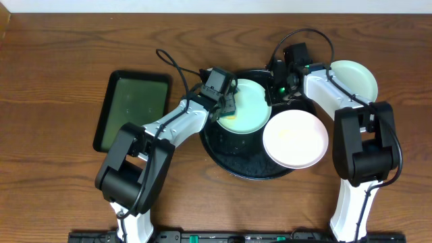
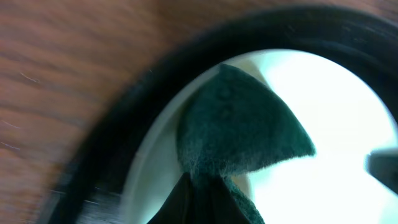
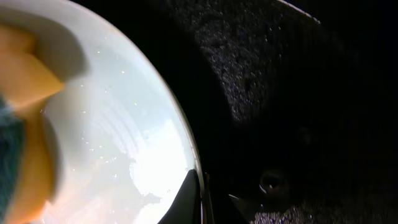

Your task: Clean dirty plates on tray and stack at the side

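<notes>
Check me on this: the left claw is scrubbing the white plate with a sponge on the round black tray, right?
Not quite. The overhead view shows the left claw pressing its sponge on the mint plate, not the white plate. The white one lies at the right edge of the round black tray, clear of that claw. The rest is right.

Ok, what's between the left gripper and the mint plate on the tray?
A sponge, gripped in the left gripper, its yellow face against the mint plate; the left wrist view shows it.
</notes>
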`<act>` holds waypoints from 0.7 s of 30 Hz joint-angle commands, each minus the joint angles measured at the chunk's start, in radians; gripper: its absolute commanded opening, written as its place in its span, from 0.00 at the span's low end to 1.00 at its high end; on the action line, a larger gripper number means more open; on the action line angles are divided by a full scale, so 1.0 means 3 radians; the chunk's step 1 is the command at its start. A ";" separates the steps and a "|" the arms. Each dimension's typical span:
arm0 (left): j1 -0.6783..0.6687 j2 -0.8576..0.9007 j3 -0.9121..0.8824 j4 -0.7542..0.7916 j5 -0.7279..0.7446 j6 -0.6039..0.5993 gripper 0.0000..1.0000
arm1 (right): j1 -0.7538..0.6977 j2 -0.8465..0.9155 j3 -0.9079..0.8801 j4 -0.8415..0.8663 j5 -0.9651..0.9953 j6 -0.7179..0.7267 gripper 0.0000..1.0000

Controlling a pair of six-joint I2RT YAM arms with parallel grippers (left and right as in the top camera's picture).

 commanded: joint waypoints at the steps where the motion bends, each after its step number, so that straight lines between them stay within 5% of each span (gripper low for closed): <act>1: 0.0057 -0.0045 -0.0024 -0.0003 -0.1194 0.0552 0.08 | 0.0004 0.0126 0.0011 0.0018 0.0251 0.0033 0.01; 8: 0.0057 -0.0275 -0.0024 0.0111 -0.1634 0.0673 0.08 | 0.0004 0.0126 0.0011 0.0023 0.0251 0.0033 0.01; 21: 0.0278 -0.1170 -0.0024 -0.0360 -0.1381 0.0314 0.07 | 0.0006 -0.0202 0.0015 0.0102 0.0203 -0.0076 0.01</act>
